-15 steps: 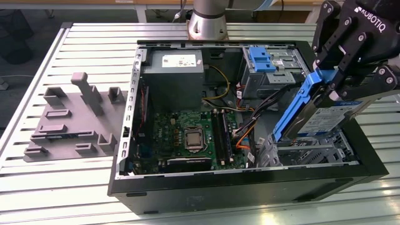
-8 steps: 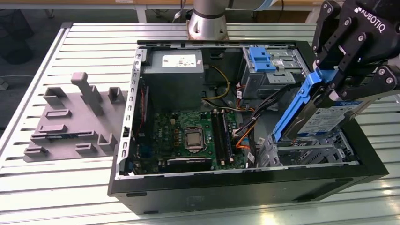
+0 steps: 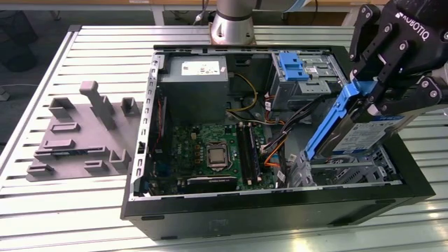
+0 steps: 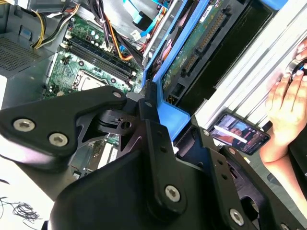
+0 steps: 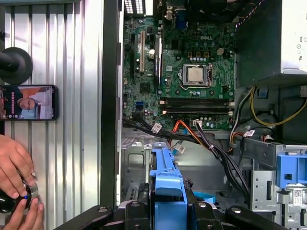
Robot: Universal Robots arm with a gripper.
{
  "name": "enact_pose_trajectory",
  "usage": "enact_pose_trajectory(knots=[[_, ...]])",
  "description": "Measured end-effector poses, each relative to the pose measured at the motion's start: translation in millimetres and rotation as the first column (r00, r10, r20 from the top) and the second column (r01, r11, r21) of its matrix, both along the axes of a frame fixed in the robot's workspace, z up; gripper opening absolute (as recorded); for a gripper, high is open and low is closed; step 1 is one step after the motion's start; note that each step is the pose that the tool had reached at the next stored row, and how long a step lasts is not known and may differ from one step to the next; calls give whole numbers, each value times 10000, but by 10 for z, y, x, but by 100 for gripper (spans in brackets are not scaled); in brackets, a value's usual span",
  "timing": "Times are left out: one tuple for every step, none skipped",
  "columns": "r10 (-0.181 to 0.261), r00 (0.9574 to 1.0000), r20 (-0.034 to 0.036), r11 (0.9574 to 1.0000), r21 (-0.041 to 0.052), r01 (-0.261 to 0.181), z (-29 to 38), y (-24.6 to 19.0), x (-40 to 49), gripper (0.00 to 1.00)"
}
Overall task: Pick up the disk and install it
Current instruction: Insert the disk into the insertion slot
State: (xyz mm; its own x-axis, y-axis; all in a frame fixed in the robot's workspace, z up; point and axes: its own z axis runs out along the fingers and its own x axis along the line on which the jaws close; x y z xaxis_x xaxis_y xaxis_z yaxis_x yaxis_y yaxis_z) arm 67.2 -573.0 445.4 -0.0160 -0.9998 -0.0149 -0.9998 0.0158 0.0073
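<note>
My gripper (image 3: pixel 378 102) is shut on the disk (image 3: pixel 357 135), a silver-grey drive with a white-and-blue label in a bright blue carrier frame (image 3: pixel 328 122). The disk hangs tilted, its lower end just above the metal drive cage (image 3: pixel 350 170) at the front corner of the open computer case (image 3: pixel 280 210), on the exterior view's right. In the second wrist view the black fingers (image 4: pixel 148 124) clamp the blue frame (image 4: pixel 170 112), and the drive's green circuit board (image 4: pixel 192 48) faces the camera. In the first wrist view the blue frame (image 5: pixel 167 184) points towards the cage (image 5: pixel 139 158).
Motherboard (image 3: pixel 210 149), cables (image 3: pixel 273 147) and a fixed blue bracket (image 3: pixel 290 65) lie inside the case. A grey moulded fixture block (image 3: pixel 81 134) sits on the slatted table (image 3: pixel 70 210) at the exterior view's left. A person's hand (image 5: pixel 14 167) and a phone (image 5: pixel 29 102) rest beside the case.
</note>
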Motion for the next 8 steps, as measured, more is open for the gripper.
enact_pose_trajectory(knots=[[-27,10000,0,10000,0,27,-9,-1,1,36],[-50,10000,0,10000,-2,50,-16,0,2,36],[-59,10000,0,10000,-1,59,-22,0,2,36],[-59,10000,1,10000,0,59,-26,0,5,36],[-62,10000,0,10000,-1,62,-30,0,6,36],[-71,10000,0,10000,-1,71,-34,0,7,36],[-84,10000,0,10000,0,84,-38,-1,7,36],[-105,9999,0,9999,0,105,-42,-1,9,36]])
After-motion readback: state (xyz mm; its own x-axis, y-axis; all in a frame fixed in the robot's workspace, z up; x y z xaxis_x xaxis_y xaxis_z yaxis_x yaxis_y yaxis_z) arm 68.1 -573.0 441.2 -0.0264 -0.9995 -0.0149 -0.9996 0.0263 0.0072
